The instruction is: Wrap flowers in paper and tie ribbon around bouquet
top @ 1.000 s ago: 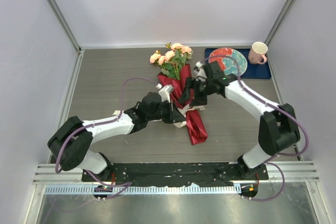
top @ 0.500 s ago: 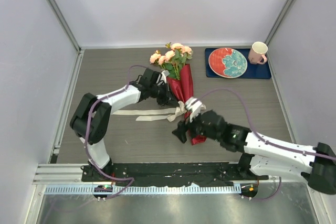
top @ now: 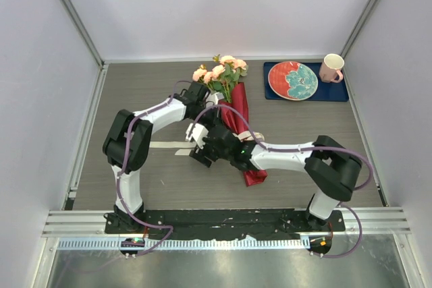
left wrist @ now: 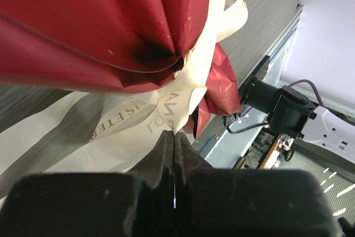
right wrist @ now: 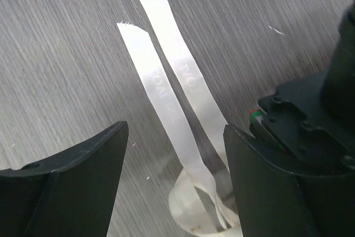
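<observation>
Ribbon (right wrist: 166, 101): cream strip, light, limp, likely slick; cinched round the red paper (left wrist: 83, 26) of the bouquet (top: 236, 107), two tails flat on the table (top: 135, 85). Best pinched near a tail end. Right gripper (right wrist: 175, 132) gapes empty over them; left gripper (left wrist: 174, 138) shut at the knot, perhaps nipping it.

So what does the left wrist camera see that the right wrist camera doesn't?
Only the left wrist view shows the red paper gathered in folds, with the ribbon cinched round it and the left claw shut, apparently pinching that ribbon at its tips. Only the right wrist view shows two loose ribbon tails lying flat, with the right claw open above them. Both views show the cream, lettered ribbon and the grey table.
</observation>
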Action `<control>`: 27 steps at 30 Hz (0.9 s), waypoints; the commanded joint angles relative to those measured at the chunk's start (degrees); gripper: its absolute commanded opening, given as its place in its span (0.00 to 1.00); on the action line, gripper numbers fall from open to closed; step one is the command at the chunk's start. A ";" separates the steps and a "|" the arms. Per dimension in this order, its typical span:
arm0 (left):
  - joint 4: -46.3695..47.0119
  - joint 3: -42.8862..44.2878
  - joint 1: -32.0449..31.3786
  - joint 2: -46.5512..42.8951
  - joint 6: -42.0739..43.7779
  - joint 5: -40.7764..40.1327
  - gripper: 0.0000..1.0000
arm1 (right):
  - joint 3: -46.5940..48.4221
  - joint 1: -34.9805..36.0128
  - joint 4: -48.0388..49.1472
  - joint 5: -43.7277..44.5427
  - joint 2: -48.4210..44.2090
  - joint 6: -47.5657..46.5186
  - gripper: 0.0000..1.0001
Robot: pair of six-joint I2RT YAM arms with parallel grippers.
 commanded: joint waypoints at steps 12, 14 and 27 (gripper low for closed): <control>-5.51 0.77 3.63 2.58 5.56 4.31 0.00 | 7.45 -2.99 0.90 -4.89 11.54 -5.01 0.73; -5.60 0.77 3.89 3.02 5.92 4.31 0.00 | 7.36 -3.26 1.08 -5.06 12.33 -4.92 0.72; -4.55 -0.02 4.24 2.93 5.48 3.78 0.00 | 8.50 -3.52 -0.42 1.09 16.56 -6.85 0.26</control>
